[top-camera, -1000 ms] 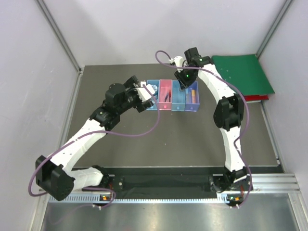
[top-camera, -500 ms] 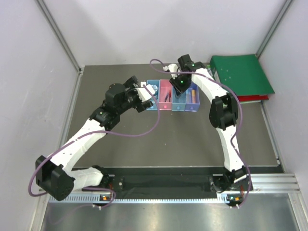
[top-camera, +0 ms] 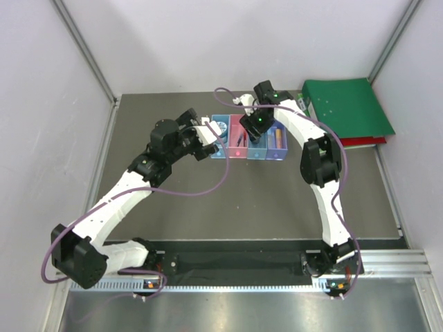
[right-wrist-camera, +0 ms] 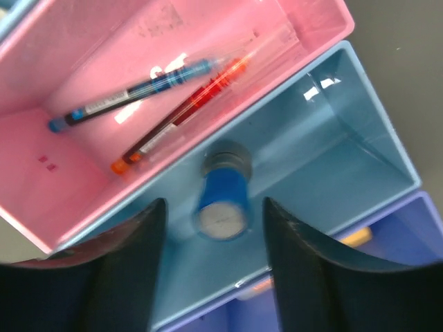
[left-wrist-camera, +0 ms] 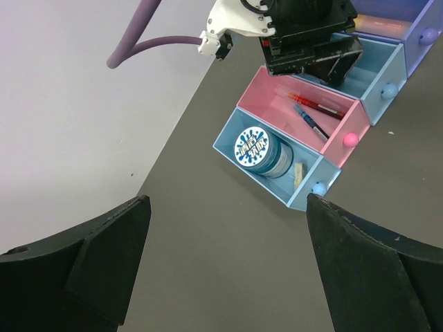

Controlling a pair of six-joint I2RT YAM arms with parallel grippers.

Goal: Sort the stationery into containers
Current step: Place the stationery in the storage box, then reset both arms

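Light-blue bin (right-wrist-camera: 346, 124) beneath downward-pointing right pincer (right-wrist-camera: 211, 207), jaws spread.

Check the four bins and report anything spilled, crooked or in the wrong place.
Nothing stands out. Two pens lie inside the pink bin, the round disc and eraser sit in the blue bin, and the small blue cylinder stands on end in the light-blue bin.

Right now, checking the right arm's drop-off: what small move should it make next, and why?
Probably lift the right gripper straight up. It stands open with gaps either side of the small blue cylinder, which sits inside the light-blue bin, so it looks let go.
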